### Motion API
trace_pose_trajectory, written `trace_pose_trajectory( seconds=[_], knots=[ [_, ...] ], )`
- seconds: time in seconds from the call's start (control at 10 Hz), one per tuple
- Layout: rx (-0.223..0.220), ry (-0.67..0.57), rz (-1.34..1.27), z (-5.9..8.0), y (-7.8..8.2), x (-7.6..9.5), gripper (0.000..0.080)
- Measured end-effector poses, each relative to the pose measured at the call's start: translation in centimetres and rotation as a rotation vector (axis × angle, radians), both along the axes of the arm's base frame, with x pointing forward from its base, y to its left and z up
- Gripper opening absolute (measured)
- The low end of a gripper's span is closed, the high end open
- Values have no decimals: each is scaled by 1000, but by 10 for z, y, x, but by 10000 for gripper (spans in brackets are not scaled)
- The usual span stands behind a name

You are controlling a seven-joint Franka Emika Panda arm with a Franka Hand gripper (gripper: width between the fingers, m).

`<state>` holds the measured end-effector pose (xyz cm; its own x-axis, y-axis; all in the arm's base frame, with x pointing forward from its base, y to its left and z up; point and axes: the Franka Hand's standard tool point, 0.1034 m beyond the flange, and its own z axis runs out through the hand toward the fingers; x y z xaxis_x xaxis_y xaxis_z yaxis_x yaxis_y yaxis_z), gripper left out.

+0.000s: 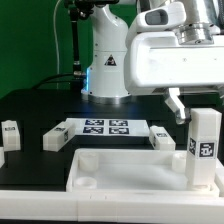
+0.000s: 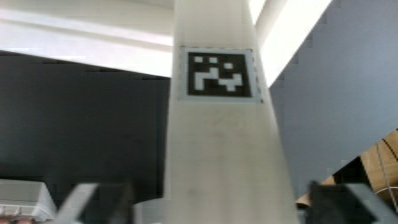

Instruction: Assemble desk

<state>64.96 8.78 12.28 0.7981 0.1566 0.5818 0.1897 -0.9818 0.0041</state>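
- The white square plastic post leg stood upright with its long axis vertical. A black-and-white square tag sat about halfway up it, on the face turned toward the exterior camera.
- The wrist view showed the same leg running straight up the middle of the picture, with a tag on its near face.
- In the wrist view the leg lay on the centre line of the white two-finger gripper, between the two fingers, with a dark gap on either side.
- The jaws stood partly open and had hold of nothing; neither finger touched the leg.
- In the exterior view one finger reached down just beside the leg's top, on the exterior view's left of it. The other finger could not be made out there.
- The leg stood inside the large white plastic tray-like tabletop, at its end on the exterior view's right.
- The tabletop lay flat with its raised rim upward and its long axis running across the exterior view.
- Besides the leg, it held low round bosses near its corners on the exterior view's left.
- Beyond the tabletop, the marker board lay on the black table.
- Three more white legs rested on that table: one far to the exterior view's left, and one near each end of the marker board.
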Motion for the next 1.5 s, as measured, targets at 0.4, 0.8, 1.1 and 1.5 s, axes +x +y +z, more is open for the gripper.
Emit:
trace_pose_trajectory(
  seconds=[0.4, 0.8, 1.1, 1.5],
  knots=[
    [0, 0, 0, 0, 0, 0, 648],
    [2, 30, -4, 27, -9, 3, 649],
    [11, 88, 0, 22, -5, -1, 649],
    [65, 373, -46, 14, 6, -6, 649]
  ],
)
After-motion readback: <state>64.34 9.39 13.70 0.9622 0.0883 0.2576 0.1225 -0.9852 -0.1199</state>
